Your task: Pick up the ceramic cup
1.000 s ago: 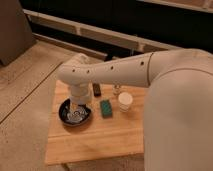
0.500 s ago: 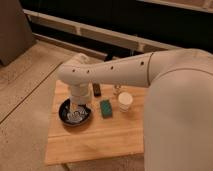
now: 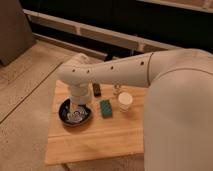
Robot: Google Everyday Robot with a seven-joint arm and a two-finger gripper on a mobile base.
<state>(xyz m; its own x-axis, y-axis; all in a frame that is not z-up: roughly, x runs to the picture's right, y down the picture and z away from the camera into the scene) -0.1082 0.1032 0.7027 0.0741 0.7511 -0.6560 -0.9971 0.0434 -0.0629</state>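
Note:
The ceramic cup (image 3: 125,101) is small, white and handleless. It stands upright on the wooden table (image 3: 100,140), just right of the green sponge (image 3: 106,107). My white arm reaches in from the right and bends down at the left. The gripper (image 3: 78,111) hangs over the wide dark bowl (image 3: 65,116), about two sponge widths left of the cup and apart from it. The wrist hides most of the gripper.
A small clear glass object (image 3: 117,90) stands just behind the cup. A small dark object (image 3: 97,90) lies behind the sponge. The table's edges drop to a speckled floor (image 3: 25,85). A dark wall with a ledge (image 3: 100,35) runs behind.

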